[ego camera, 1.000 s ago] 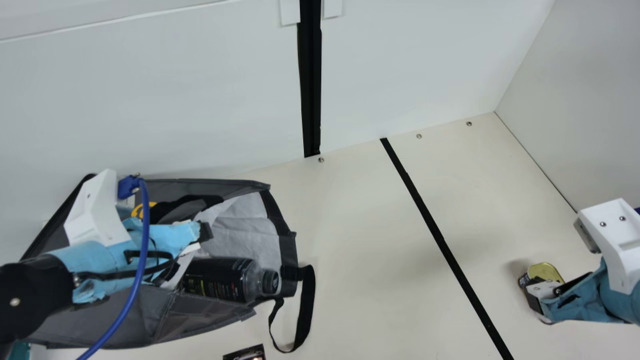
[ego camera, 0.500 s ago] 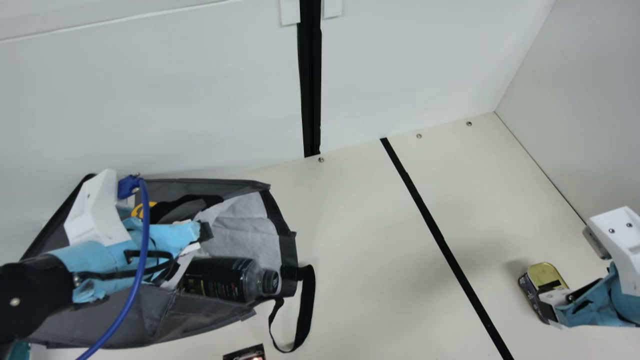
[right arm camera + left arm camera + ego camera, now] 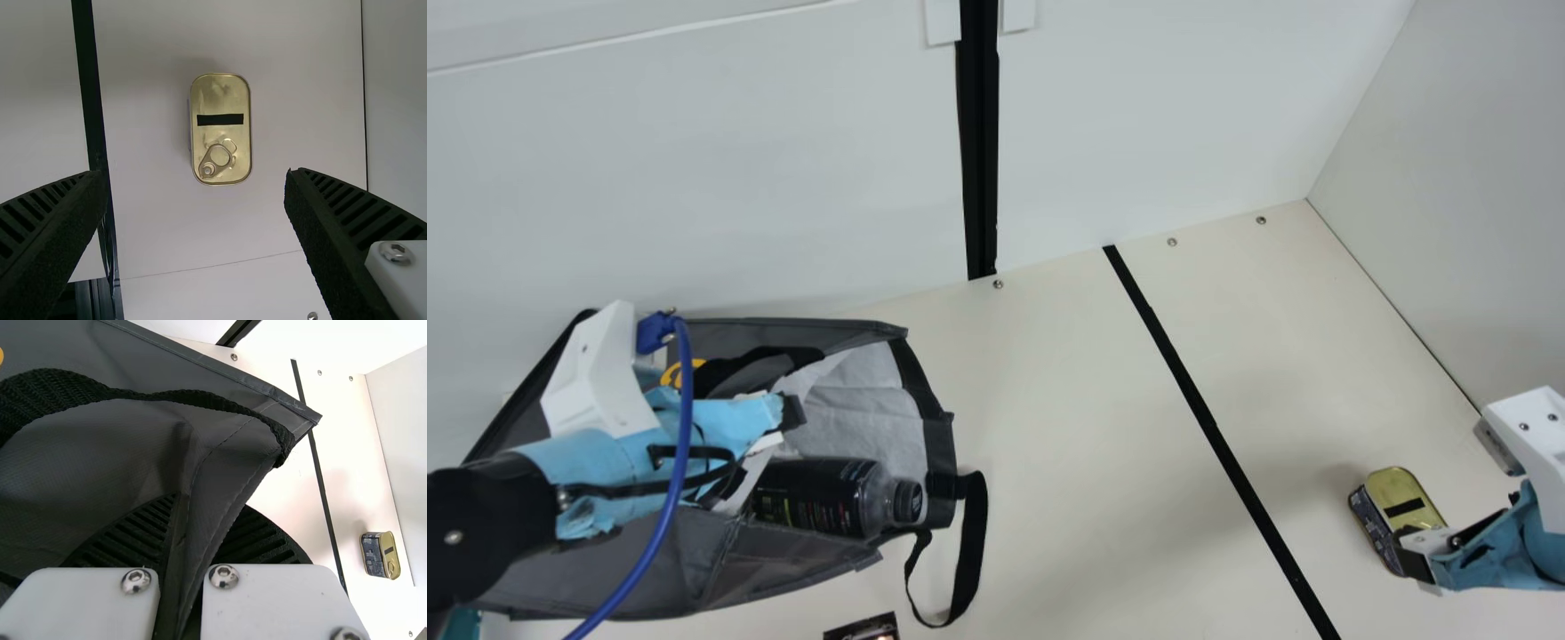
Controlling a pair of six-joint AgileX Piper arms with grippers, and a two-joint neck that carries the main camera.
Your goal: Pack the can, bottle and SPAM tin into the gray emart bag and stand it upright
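Black arm [image 3: 485, 520], curved blue cable [image 3: 685, 436]

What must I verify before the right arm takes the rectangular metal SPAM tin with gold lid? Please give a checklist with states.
1. Tin on the table, lid up: ok.
2. Right jaws open, apart on both sides of the tin's line: ok.
3. Left jaws closed on the dark gray fabric bag: ok.
4. Black plastic bottle inside the bag: ok, lying on its side.
5. Can inside the bag: cannot tell.
6. Bag standing upright: not ok, it lies slumped.
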